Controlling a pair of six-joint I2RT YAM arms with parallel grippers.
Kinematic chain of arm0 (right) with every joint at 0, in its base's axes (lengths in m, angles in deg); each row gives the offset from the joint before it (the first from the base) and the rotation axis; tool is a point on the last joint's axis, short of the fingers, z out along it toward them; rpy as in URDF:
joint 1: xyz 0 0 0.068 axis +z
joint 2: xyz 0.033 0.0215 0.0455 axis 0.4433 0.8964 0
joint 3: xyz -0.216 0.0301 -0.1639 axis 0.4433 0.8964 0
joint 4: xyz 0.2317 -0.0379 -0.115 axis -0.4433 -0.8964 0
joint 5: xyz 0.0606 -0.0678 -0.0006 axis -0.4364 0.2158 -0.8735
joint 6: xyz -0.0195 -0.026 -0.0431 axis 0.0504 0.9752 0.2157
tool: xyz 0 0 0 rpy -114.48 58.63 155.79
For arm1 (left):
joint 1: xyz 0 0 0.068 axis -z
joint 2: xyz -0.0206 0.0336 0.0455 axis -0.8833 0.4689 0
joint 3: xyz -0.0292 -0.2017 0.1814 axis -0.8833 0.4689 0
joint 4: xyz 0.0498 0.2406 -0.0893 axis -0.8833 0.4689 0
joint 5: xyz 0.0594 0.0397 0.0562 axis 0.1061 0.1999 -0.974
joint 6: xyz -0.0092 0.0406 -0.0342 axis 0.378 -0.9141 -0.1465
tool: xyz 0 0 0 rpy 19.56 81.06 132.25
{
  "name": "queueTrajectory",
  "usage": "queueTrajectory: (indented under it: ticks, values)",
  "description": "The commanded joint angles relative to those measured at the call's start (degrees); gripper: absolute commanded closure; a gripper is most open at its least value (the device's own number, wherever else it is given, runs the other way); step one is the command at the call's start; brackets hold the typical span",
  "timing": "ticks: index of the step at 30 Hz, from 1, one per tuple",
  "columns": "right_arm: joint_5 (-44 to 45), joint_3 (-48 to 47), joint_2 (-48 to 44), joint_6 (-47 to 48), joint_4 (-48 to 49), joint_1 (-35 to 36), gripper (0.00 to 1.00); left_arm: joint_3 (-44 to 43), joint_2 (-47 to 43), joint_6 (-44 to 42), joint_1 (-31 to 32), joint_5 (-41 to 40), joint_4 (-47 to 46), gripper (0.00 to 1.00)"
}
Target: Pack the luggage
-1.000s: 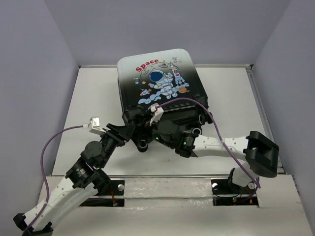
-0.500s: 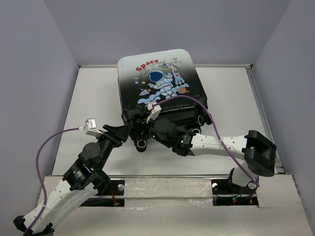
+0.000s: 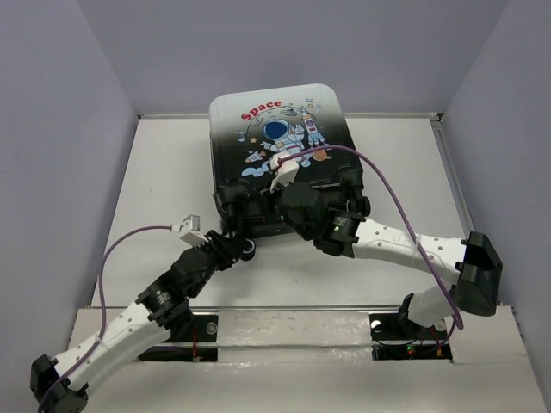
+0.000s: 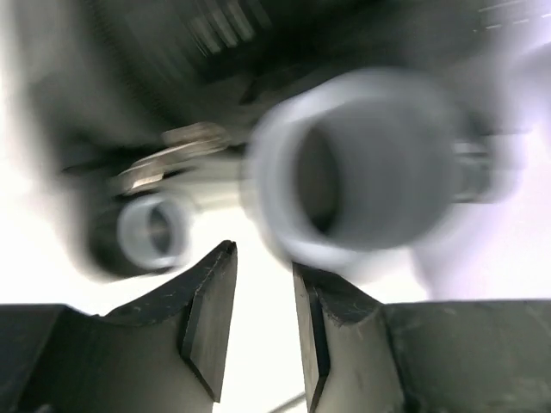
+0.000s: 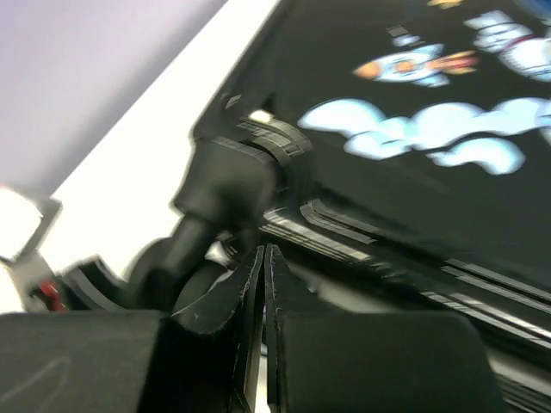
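The luggage [image 3: 277, 142] lies shut on the white table, astronaut side up, its black wheels [image 3: 248, 249] toward me. My right gripper [image 3: 277, 211] is at the luggage's near edge; in the right wrist view its jaws [image 5: 264, 249] are shut with nothing between them, just below the dark shell [image 5: 413, 86] and a corner wheel mount [image 5: 232, 185]. My left gripper [image 3: 234, 251] is low at the near left wheel. In the left wrist view its fingers [image 4: 263, 258] stand a little apart and empty, with a blurred wheel [image 4: 370, 163] right ahead.
Grey walls [image 3: 77, 129] close in the table on the left, back and right. A purple cable [image 3: 387, 198] arcs over the right arm, and another [image 3: 129, 245] loops from the left wrist. Bare table surface [image 3: 164, 172] lies left of the luggage.
The right gripper has shut and shifted up along the luggage's near edge. The luggage has slid slightly back and right. The left arm has dropped lower, its jaws narrower.
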Motion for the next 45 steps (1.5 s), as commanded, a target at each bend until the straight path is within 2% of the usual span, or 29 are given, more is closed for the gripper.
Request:
queueTrajectory:
  ticks: [1, 4, 6, 7, 10, 17, 21, 24, 27, 29, 36, 40, 45]
  values:
    - [2.3, -3.4, 0.7, 3.5, -3.7, -0.7, 0.92, 3.8, 8.8, -3.8, -0.6, -3.2, -5.0, 0.58]
    - [0.2, -3.2, 0.6, 1.7, -3.7, -0.7, 0.89, 2.4, 10.2, -4.6, -0.6, -5.7, -4.3, 0.59]
    - [-3.1, -1.9, 0.0, -0.6, -3.7, -0.7, 0.61, 2.8, 8.6, -4.7, -0.6, -5.9, -4.0, 0.59]
    - [-4.3, -1.6, 0.0, -1.4, -3.7, -0.7, 0.39, 3.0, 7.8, -4.5, -0.7, -5.9, -3.6, 0.59]
    - [-8.6, 0.9, -0.4, -4.0, -0.9, -0.7, 0.21, 3.6, 3.0, -2.1, -0.6, -6.8, 1.4, 0.59]
    - [-10.4, 4.1, -3.4, -5.2, 2.7, -0.7, 0.18, 0.0, -10.2, 8.0, -0.7, -16.3, 19.5, 0.60]
    - [-9.5, 6.2, -5.2, -5.2, 2.8, -0.7, 0.12, -2.6, -15.2, 7.1, -0.7, -18.2, 19.1, 0.58]
    - [-9.3, 7.1, -6.0, -5.7, 3.0, -0.7, 0.08, -7.1, -15.7, 3.6, -0.6, -19.3, 19.1, 0.59]
    - [-9.8, 7.7, -6.1, -6.3, 4.1, -0.7, 0.06, -12.4, -14.5, -1.5, -0.7, -23.3, 20.4, 0.60]
    - [-11.2, 8.5, -5.9, -7.1, 5.6, -0.7, 0.05, -17.0, -9.8, -4.4, -0.7, -20.0, 17.3, 0.59]
    - [-12.7, 12.2, -7.3, -11.0, 11.6, -0.7, 0.01, -17.3, 3.5, -4.7, -0.7, -8.1, 8.3, 0.55]
    - [-13.3, 12.9, -7.6, -11.7, 12.2, -0.7, 0.00, -17.1, 6.3, -4.8, -0.6, -5.6, 4.6, 0.49]
    - [-13.5, 13.6, -7.3, -13.6, 14.3, -0.7, 0.00, -18.9, 9.3, -5.0, -0.6, -4.3, 5.4, 0.38]
